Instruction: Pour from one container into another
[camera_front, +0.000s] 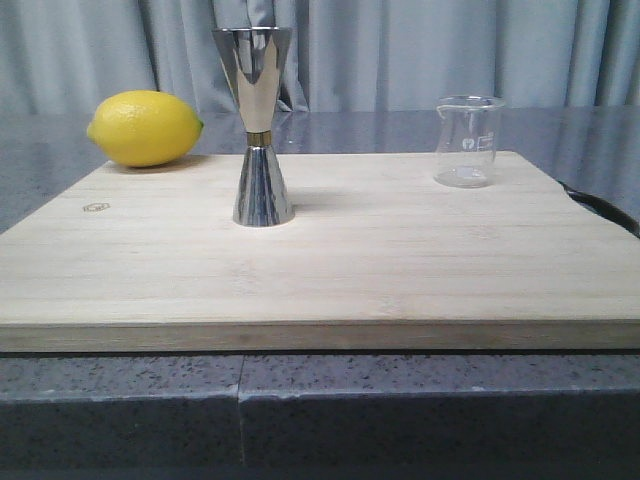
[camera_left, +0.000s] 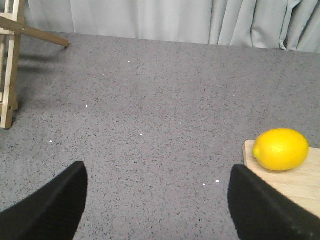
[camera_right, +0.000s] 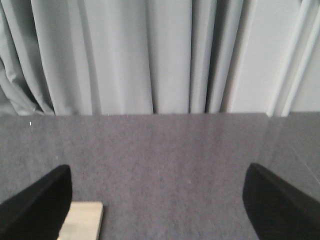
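Observation:
A small clear glass beaker (camera_front: 468, 141) with white marks stands upright at the back right of the wooden board (camera_front: 320, 260). The tall polished steel jigger (camera_front: 260, 125) with a gold waist band stands upright left of the board's middle. Neither gripper shows in the front view. My left gripper (camera_left: 157, 200) is open over the grey counter, left of the board's corner, with nothing between its fingers. My right gripper (camera_right: 157, 200) is open over the counter to the right of the board, facing the curtain. Neither wrist view shows the beaker or the jigger.
A yellow lemon (camera_front: 145, 128) lies at the board's back left corner, also the lemon (camera_left: 281, 149) in the left wrist view. A wooden stand (camera_left: 12, 60) sits far left on the counter. A grey curtain (camera_right: 160, 55) hangs behind. A dark curved thing (camera_front: 605, 208) lies by the board's right edge.

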